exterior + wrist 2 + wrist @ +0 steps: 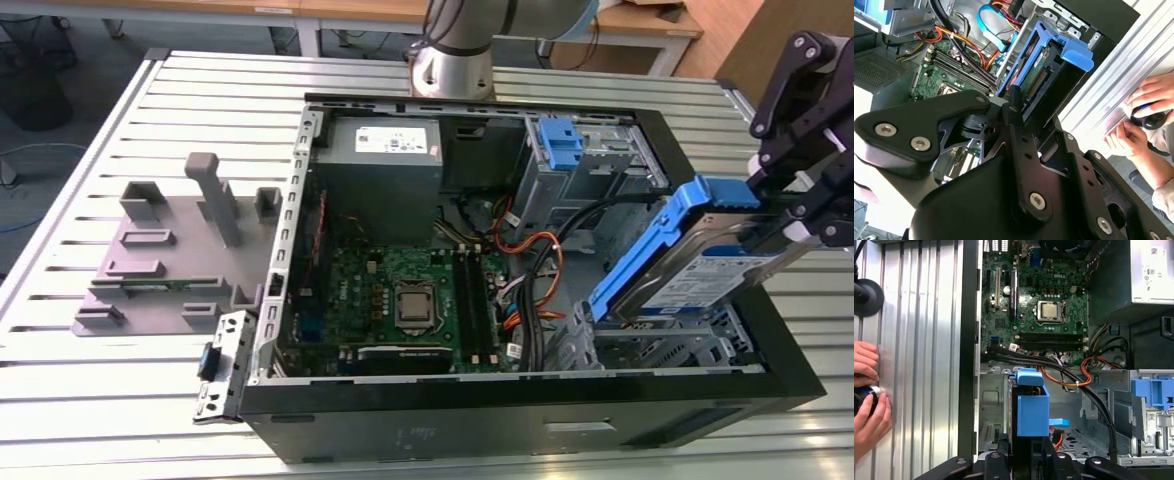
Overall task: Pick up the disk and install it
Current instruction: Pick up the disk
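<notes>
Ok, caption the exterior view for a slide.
Black gripper holds the blue-framed silver disk tilted over the open black computer case.

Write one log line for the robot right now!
fingers: shut on disk | disk: tilted over open computer case | installed: not yet

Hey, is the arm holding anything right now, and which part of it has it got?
The pincer is shut on the disk, gripping its upper end; the rest slants down toward the computer case.
</notes>
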Controlling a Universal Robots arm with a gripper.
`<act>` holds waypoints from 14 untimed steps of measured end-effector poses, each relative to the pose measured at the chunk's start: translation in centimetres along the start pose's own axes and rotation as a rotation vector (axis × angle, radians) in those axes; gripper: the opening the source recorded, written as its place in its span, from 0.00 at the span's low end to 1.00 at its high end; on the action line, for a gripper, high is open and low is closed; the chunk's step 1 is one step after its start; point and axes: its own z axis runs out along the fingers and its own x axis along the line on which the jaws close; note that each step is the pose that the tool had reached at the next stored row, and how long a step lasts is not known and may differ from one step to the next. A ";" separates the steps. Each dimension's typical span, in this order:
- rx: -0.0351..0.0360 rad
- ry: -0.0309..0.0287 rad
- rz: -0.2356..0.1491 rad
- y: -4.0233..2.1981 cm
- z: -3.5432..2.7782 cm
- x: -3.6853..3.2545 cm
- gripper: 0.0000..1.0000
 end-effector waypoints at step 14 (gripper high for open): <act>0.0010 -0.0008 0.014 -0.10 0.46 -0.29 0.35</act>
